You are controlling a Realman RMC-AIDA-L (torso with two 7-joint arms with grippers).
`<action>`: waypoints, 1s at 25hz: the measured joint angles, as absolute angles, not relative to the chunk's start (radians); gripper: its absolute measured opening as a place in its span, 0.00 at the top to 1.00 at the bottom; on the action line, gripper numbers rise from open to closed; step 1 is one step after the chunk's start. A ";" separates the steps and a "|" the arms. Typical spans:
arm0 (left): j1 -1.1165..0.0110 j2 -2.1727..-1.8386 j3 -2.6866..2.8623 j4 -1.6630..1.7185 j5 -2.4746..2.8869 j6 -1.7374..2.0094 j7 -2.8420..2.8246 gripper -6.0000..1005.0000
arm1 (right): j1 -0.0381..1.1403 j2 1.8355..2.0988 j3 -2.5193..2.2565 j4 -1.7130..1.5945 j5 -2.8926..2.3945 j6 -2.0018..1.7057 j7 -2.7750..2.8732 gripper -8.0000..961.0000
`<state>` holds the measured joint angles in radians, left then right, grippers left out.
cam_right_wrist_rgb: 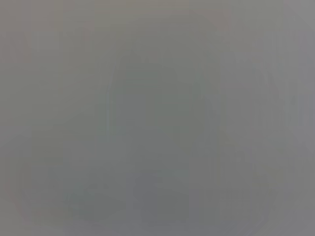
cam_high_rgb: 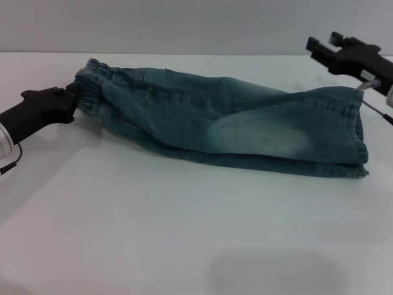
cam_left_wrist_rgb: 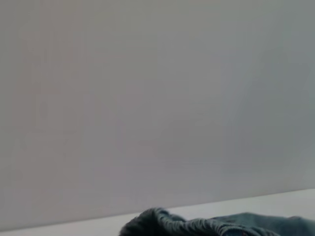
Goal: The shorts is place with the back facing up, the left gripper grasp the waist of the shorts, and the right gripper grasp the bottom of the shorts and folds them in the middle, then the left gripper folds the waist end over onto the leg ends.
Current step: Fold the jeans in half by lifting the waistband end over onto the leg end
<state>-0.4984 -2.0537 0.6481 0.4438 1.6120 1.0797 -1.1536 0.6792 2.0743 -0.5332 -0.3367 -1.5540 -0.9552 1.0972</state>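
The shorts lie folded lengthwise across the white table, blue-green denim with a pale faded patch. Their ruffled waist points left, and the leg ends lie stacked at the right. My left gripper sits low at the left with its fingers closed on the waist edge. The left wrist view shows only a strip of that gathered waist under a grey wall. My right gripper hovers open above and behind the leg ends, not touching the cloth. The right wrist view shows only featureless grey.
The table's far edge meets a grey wall just behind the shorts. A thin cable hangs from the right wrist close to the leg ends. Bare tabletop stretches in front of the shorts.
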 joint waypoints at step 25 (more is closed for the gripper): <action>-0.592 -2.054 0.664 0.518 1.610 1.303 -1.178 0.96 | 0.742 2.079 -0.565 -0.137 -1.562 -0.937 0.980 0.38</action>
